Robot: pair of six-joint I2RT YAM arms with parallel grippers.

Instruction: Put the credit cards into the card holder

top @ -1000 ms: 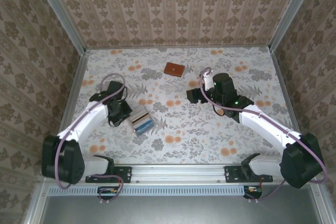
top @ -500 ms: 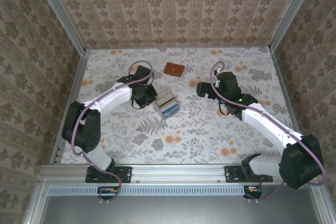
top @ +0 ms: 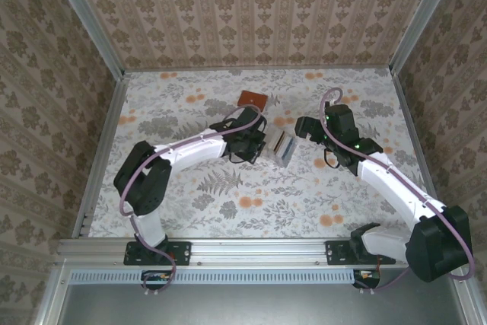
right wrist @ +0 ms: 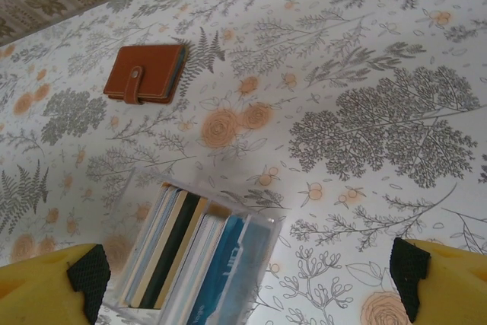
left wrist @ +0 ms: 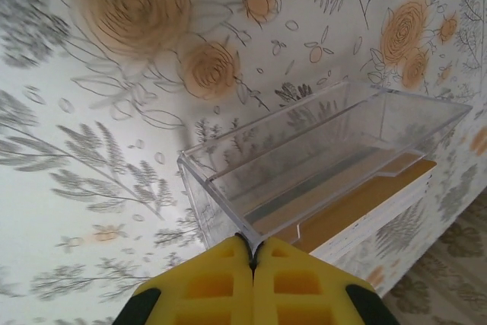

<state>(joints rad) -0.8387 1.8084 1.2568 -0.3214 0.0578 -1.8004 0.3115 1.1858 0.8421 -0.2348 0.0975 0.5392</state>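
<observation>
card holder [right wrist: 144, 74] closed, flat, near table [right wrist: 365, 51] far edge | credit cards [right wrist: 190, 260] on edge in clear box [right wrist: 262, 235], apart from holder | right gripper [right wrist: 247, 285] fingers spread wide

Left gripper [left wrist: 253, 253] pinched closed, right gripper [right wrist: 249, 279] spread wide

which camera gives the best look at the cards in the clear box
The right wrist view: it looks down into the clear box, where the cards sit side by side, blue, dark and pale ones distinct. The left wrist view has them as a tan-and-white stack behind the box wall; the top view has them tiny.
</observation>
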